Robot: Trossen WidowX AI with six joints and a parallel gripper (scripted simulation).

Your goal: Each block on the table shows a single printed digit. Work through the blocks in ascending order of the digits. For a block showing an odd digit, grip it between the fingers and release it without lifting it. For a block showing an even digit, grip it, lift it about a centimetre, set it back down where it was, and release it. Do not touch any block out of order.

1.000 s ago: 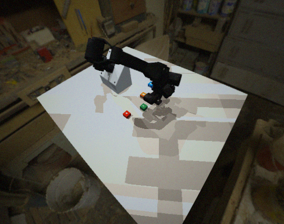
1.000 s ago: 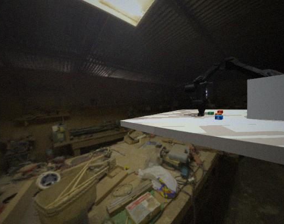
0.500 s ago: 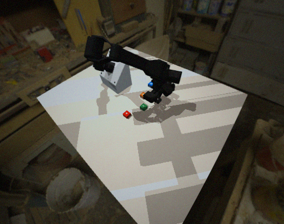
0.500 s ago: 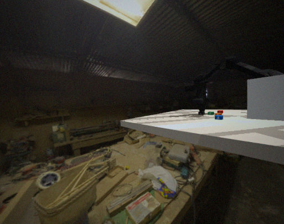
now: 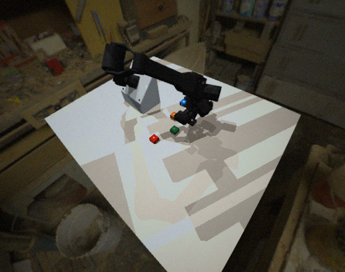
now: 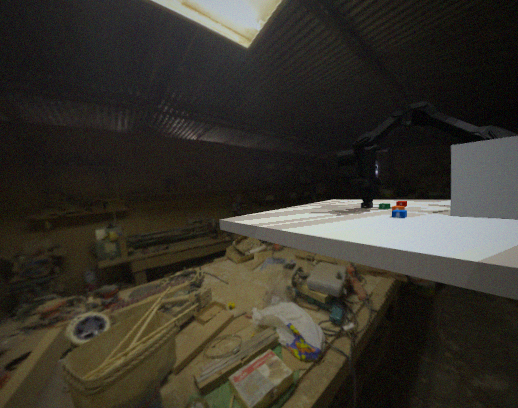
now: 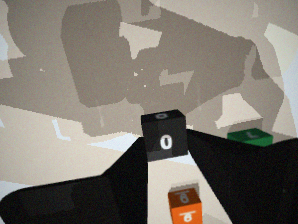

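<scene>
Two dark fingers of the black parallel-jaw gripper [image 7: 165, 150] clamp the small black cube printed 0 [image 7: 164, 136]; it is held above the pale patterned table [image 5: 91, 133], near the orange cube [image 7: 185, 206] and green cube [image 7: 250, 136].

Arm over four small blocks on the counter

The arm [image 5: 164, 73] reaches from its grey base [image 5: 142, 95] across the counter [image 5: 91, 133]; blue block [image 5: 182, 102], orange block [image 5: 172, 115], green block [image 5: 174, 129], red block [image 5: 154, 139] lie nearby.

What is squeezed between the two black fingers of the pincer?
A small black cube block printed with a white 0 sits between the pincer fingers, shown clearly in the wrist view.
</scene>
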